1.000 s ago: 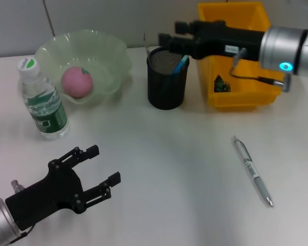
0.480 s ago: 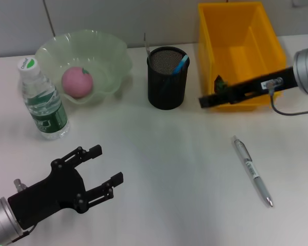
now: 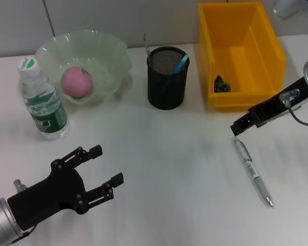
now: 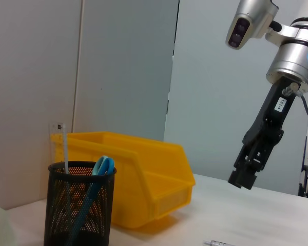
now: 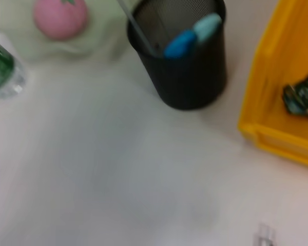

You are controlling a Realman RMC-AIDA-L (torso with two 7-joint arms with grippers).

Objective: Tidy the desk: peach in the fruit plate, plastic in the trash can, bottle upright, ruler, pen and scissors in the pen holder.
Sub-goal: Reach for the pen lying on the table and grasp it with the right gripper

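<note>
On the white tabletop (image 3: 159, 169) the pen (image 3: 252, 171) lies flat near the right edge, slanted, with one end toward the yellow trash can (image 3: 239, 54) and the other toward the front edge; the right gripper (image 3: 239, 126) hangs just above the far end of the pen, coming in from the right edge, and I cannot tell if its fingers are spread or pressed together, because they show only as one dark block; the trash can stands at the back right of the tabletop, with a small crumpled piece of plastic (image 3: 220, 84) inside, near its front wall; the black mesh pen holder (image 3: 167, 78) stands at the back middle, just beside the trash can, and it holds the blue-handled scissors (image 3: 180, 64) and a thin clear ruler (image 4: 65, 149) that stands up above its rim; the pale green fruit plate (image 3: 113, 61) is at the back left with the pink peach (image 3: 77, 81) in it; the bottle (image 3: 42, 100) stands upright in front of the plate, close to the left edge; the left gripper (image 3: 98, 171) rests over the front left corner, its fingers spread wide and holding nothing.
</note>
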